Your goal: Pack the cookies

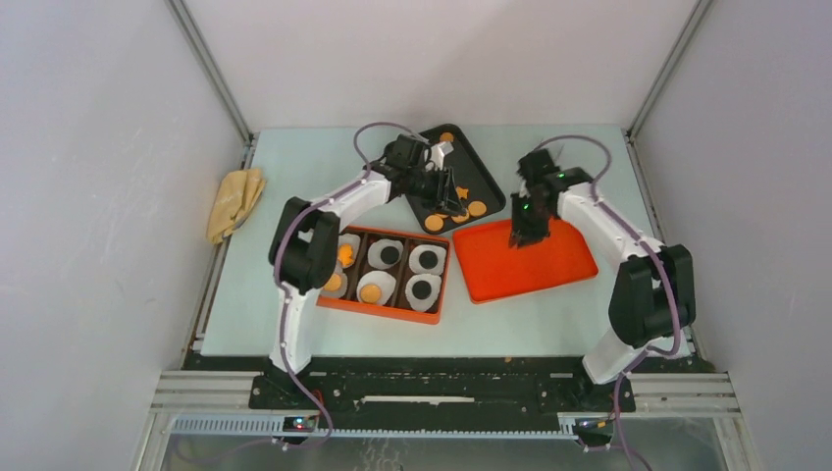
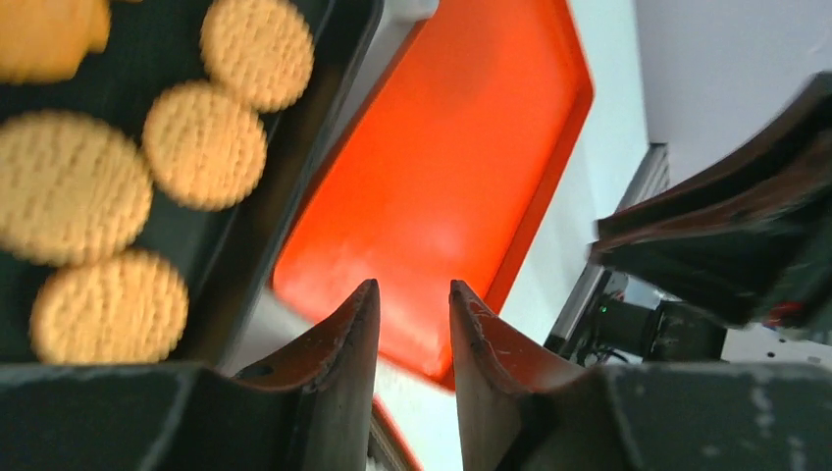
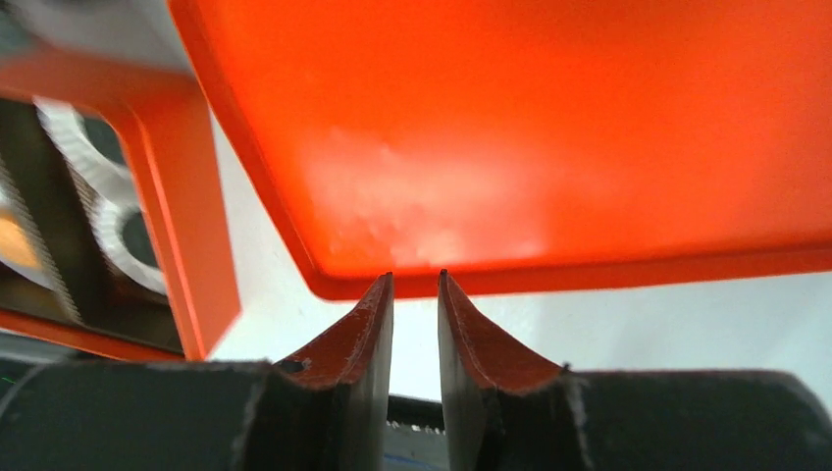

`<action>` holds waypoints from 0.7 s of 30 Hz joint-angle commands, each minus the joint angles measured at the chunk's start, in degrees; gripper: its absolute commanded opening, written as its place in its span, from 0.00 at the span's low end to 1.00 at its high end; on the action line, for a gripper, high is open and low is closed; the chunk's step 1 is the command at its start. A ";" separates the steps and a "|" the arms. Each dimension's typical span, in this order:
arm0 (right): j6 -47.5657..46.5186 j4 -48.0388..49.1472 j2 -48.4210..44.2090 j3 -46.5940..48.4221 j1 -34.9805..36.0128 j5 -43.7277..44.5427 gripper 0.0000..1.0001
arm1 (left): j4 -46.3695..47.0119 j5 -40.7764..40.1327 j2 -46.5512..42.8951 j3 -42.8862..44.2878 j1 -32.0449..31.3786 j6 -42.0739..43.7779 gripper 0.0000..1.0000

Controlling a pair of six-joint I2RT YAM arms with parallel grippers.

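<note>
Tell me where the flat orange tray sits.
Top view: the flat orange tray lies right of centre, right of the orange compartment box and in front of the black cookie tray, under the right gripper.

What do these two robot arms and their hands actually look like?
The left arm and right arm are white tubes with chunky black joints, and a greyish-purple cable loops along each. The left hand and right hand are black, each with two straight-tipped, tapering fingers.
</note>
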 commanded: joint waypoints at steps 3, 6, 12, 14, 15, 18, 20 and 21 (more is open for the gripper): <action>2.55 1.53 2.58 -5.58 13.75 4.64 0.32 | 3.32 -20.17 -21.71 -18.55 -0.84 0.61 0.35; 3.80 3.15 5.16 -5.35 18.70 5.44 0.33 | 2.87 -27.44 -28.64 -23.87 -0.84 0.12 0.31; 5.60 5.74 11.36 -4.11 22.75 4.53 0.36 | 2.82 -33.57 -38.95 -31.88 -0.80 -0.01 0.31; 6.13 7.26 12.84 -3.95 23.42 3.74 0.37 | 2.80 -34.77 -40.87 -33.52 -0.84 0.05 0.31; 6.38 7.58 13.99 -3.60 23.69 3.89 0.38 | 2.75 -35.09 -41.74 -34.23 -0.78 0.11 0.31; 6.73 7.66 17.54 -1.70 23.95 4.50 0.39 | 2.40 -35.64 -43.89 -35.58 -0.80 0.18 0.31; 7.03 7.84 19.62 -0.69 24.02 4.60 0.39 | 2.28 -35.76 -45.16 -36.24 -0.76 0.33 0.31; 7.24 7.48 20.61 -0.18 24.03 4.91 0.37 | 2.11 -35.92 -45.60 -36.41 -0.78 0.50 0.31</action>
